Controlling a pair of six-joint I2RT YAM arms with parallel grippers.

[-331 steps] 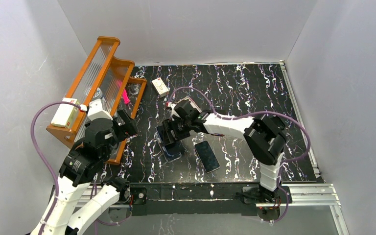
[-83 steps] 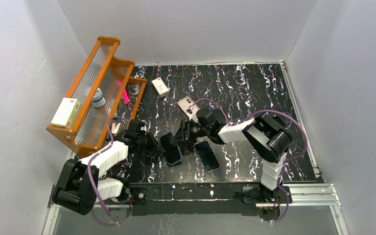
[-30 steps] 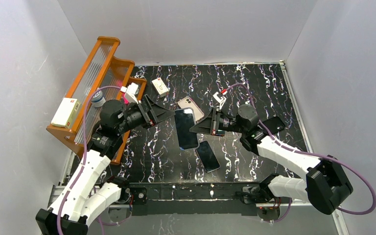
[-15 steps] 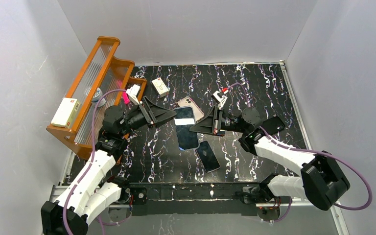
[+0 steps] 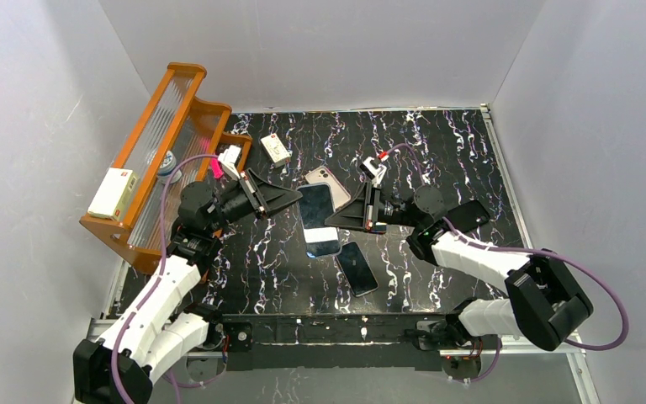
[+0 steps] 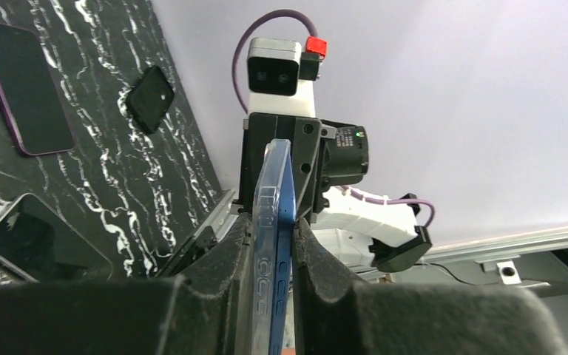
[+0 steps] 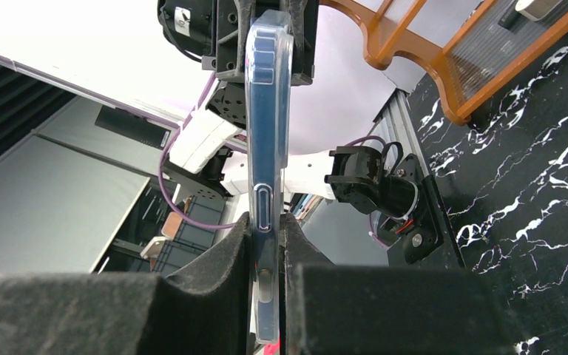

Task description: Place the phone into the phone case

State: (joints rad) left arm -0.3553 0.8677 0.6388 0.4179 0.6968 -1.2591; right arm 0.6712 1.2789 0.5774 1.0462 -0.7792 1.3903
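Observation:
A blue phone (image 5: 319, 210) lies screen-up in mid-air over the middle of the mat, held between both grippers. My left gripper (image 5: 296, 202) is shut on its left edge. In the left wrist view my left gripper (image 6: 275, 222) pinches the clear phone case (image 6: 266, 185) and the blue phone (image 6: 287, 194) side by side, their edges slightly apart. My right gripper (image 5: 343, 216) is shut on the opposite edge. In the right wrist view my right gripper (image 7: 268, 222) clamps the clear case (image 7: 267, 111), and the phone's blue shows through it.
A dark phone (image 5: 358, 268) lies on the mat below the held one, and a pale phone (image 5: 320, 176) lies behind it. A small white box (image 5: 275, 149) sits further back. An orange wooden rack (image 5: 165, 139) with a white box (image 5: 111, 194) stands on the left.
My left gripper has gone from wide open to shut on the left edge of the phone and case. The right gripper has closed too, and the held phone has been lifted off the mat.

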